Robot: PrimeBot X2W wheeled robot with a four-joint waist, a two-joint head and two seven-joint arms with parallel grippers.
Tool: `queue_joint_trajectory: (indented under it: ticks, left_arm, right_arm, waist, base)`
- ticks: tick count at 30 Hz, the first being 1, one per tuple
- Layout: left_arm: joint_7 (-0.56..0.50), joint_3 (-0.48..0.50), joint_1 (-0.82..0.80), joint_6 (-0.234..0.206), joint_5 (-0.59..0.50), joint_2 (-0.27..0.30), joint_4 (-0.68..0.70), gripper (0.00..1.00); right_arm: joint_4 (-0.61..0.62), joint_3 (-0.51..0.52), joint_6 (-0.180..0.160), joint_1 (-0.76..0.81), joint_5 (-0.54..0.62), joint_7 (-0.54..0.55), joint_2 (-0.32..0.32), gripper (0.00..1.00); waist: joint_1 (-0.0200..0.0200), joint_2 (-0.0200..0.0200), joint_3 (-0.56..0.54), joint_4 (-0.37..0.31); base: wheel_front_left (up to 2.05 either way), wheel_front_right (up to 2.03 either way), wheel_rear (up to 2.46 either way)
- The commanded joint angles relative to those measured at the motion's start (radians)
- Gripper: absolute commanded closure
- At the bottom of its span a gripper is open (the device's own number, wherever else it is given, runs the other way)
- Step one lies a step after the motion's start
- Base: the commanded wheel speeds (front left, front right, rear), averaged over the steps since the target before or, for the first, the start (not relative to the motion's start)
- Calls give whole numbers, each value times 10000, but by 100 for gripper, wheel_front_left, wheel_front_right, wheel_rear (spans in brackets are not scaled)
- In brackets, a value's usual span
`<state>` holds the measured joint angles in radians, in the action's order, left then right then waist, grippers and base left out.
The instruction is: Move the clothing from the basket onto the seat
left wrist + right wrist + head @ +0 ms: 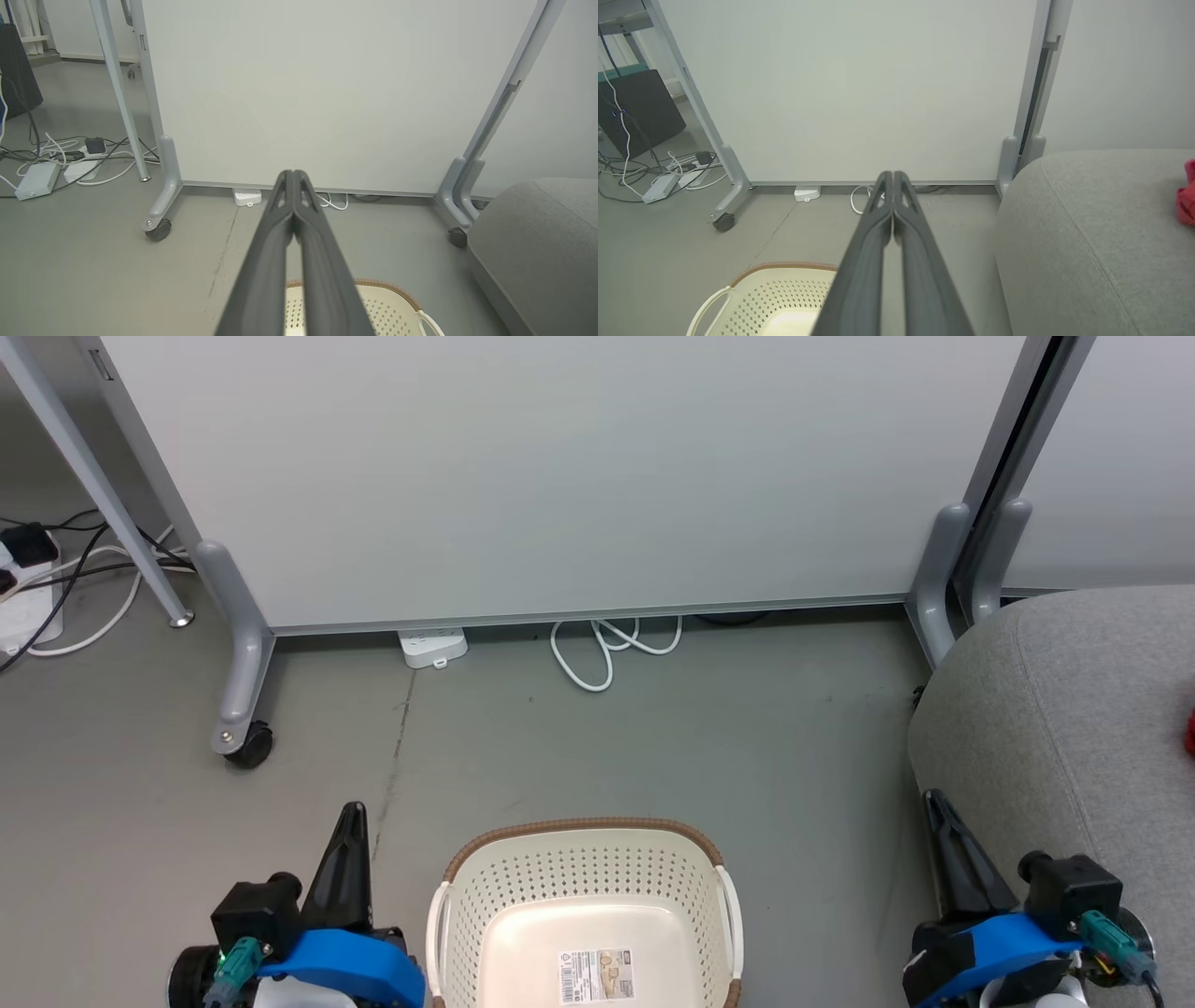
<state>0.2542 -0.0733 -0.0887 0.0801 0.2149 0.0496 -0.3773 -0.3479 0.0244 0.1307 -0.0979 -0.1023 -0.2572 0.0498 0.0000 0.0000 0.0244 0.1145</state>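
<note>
The left tool [293,173] and the right tool [893,173] are both closed. The basket [583,824] stands on the grey floor [653,737] beside the seat [1055,709], with a white partition [560,476] behind.

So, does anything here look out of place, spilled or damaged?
Nothing serious. The basket stands upright and looks empty; red clothing lies on the seat. Only a thin crack marks the floor, and a white cable lies looped by the panel.

Left gripper [351,819] low, just left of the basket [583,873], fingers pressed together, pointing forward, right gripper [935,805] well right of the basket, fingers likewise closed, nothing held
</note>
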Motion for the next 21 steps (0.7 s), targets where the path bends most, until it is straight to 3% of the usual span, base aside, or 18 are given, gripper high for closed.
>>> queue_joint_trajectory:
  ticks: [1, 21]
  left_arm:
    - [-114, 95, -178, 14, 335, 4, 100, 100]
    - [-1017, 541, -182, 147, 3873, 7, 463, 100]
  right_arm:
    - [64, 91, 0, -149, -348, 108, 6, 100]
    - [384, 263, 0, -105, -4188, 1012, 9, 100]
  waist:
    - [0, 0, -3, -14]
    - [0, 0, -37, -198]
  base:
    - [0, 0, 0]
    - [0, 0, 0]
